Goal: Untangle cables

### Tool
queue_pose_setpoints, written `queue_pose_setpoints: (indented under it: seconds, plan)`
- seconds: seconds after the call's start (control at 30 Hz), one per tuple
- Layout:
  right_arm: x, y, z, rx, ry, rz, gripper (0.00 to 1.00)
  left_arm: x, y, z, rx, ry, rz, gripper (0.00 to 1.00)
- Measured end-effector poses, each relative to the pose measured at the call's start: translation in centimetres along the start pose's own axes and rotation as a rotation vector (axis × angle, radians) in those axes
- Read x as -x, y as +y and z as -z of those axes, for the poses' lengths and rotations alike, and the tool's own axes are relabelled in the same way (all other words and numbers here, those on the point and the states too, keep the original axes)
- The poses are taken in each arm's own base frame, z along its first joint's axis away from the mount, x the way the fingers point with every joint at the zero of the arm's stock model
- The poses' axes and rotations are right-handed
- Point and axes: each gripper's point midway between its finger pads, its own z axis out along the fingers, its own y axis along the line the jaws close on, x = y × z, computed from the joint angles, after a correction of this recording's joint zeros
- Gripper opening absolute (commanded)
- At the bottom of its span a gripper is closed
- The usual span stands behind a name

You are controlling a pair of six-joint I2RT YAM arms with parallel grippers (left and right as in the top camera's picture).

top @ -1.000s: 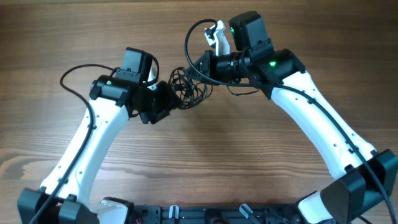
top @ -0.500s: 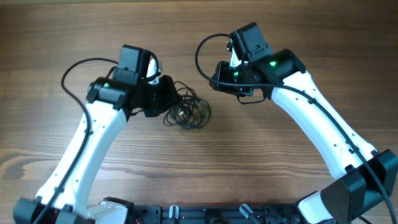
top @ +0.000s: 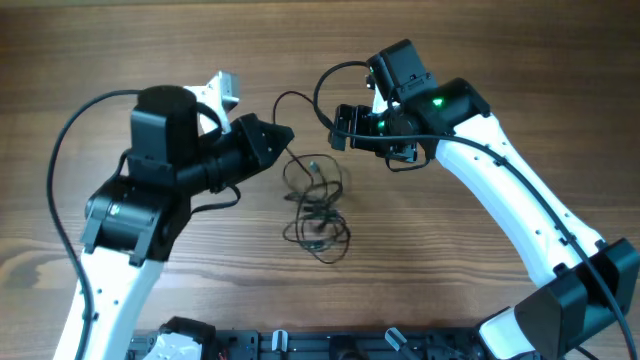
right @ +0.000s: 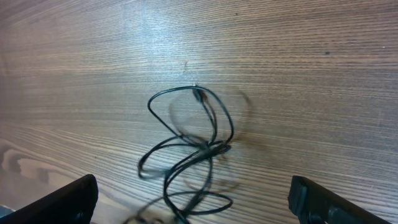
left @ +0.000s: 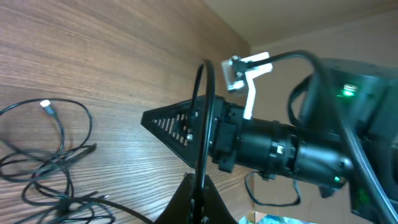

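- Nearest: no longer the tight knot of half a second ago, but cables (top: 318, 205) drawn out into long loose loops on the tabletop (top: 240, 290), blurred as if swinging.
- Further: left jaws now lifted, clenched on one strand, pulling it upward.
- Farthest: right jaws released, holding nothing.
- Probably real loosening; middle crossings still to separate.
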Motion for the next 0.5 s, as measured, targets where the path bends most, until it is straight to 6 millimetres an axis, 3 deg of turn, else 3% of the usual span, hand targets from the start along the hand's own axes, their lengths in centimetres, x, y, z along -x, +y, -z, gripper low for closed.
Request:
queue_pose_setpoints:
  seconds: [0.1, 0.2, 0.3, 0.4, 0.5]
  plan:
    - [0.0, 0.0, 0.0, 0.000, -0.001, 0.000, 1.00, 0.1, 0.8, 0.3, 0.044, -0.020, 0.021, 0.04]
    - [-0.5, 0.7, 0.0, 0.042, 0.028, 0.035, 1.00, 1.3, 2.2, -0.2, 0.106, -0.077, 0.071, 0.04]
    - [-1.5, 1.1, 0.1, 0.076, 0.078, 0.066, 1.00, 4.6, -0.5, -0.1, -0.012, -0.191, 0.063, 0.04]
    - [-2.3, 1.5, 0.2, 0.107, 0.114, 0.099, 1.00, 6.1, -2.6, 0.4, -0.103, -0.247, 0.050, 0.04]
    - [-3.2, 2.6, 0.5, 0.179, 0.155, 0.167, 1.00, 7.6, -2.1, 1.0, -0.096, -0.303, 0.089, 0.04]
